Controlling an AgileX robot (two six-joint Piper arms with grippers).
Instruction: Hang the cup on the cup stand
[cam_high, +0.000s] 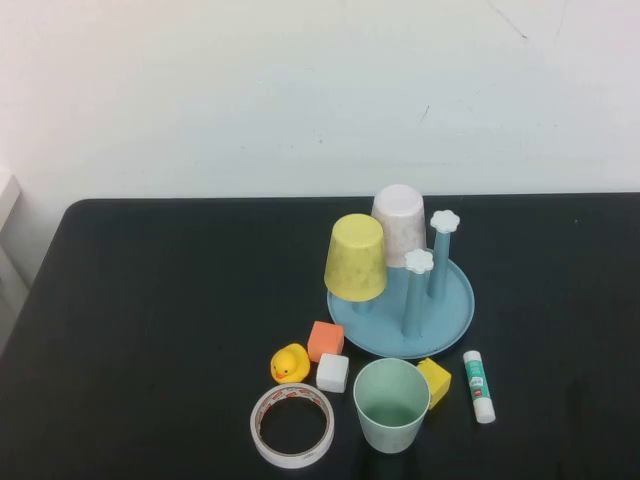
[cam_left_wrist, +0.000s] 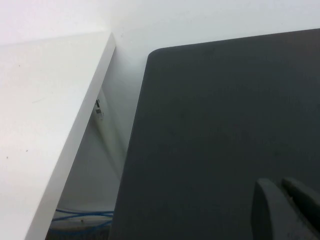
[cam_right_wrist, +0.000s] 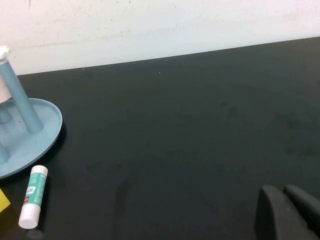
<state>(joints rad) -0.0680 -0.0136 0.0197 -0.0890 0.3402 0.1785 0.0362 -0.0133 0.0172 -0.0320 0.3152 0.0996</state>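
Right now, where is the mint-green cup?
In the high view the cup stands upright, mouth up, near the table's front edge right of centre, just in front of the cup stand, between the tape roll and the yellow block.

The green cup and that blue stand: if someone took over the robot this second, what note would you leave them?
Left gripper: shut, holding nothing, parked over the table's left edge, out of the high view.
Right gripper: shut, holding nothing, over bare table to the right of the stand.
Green cup: upright, mouth up, at the table's front, beside the tape roll and a yellow block.
Cup stand: behind it, a yellow cup and a pinkish-white cup already upside down on pegs; two pegs free.
Done: nothing yet for the green cup.
Left: pick it up, turn it over, set it on a free peg.
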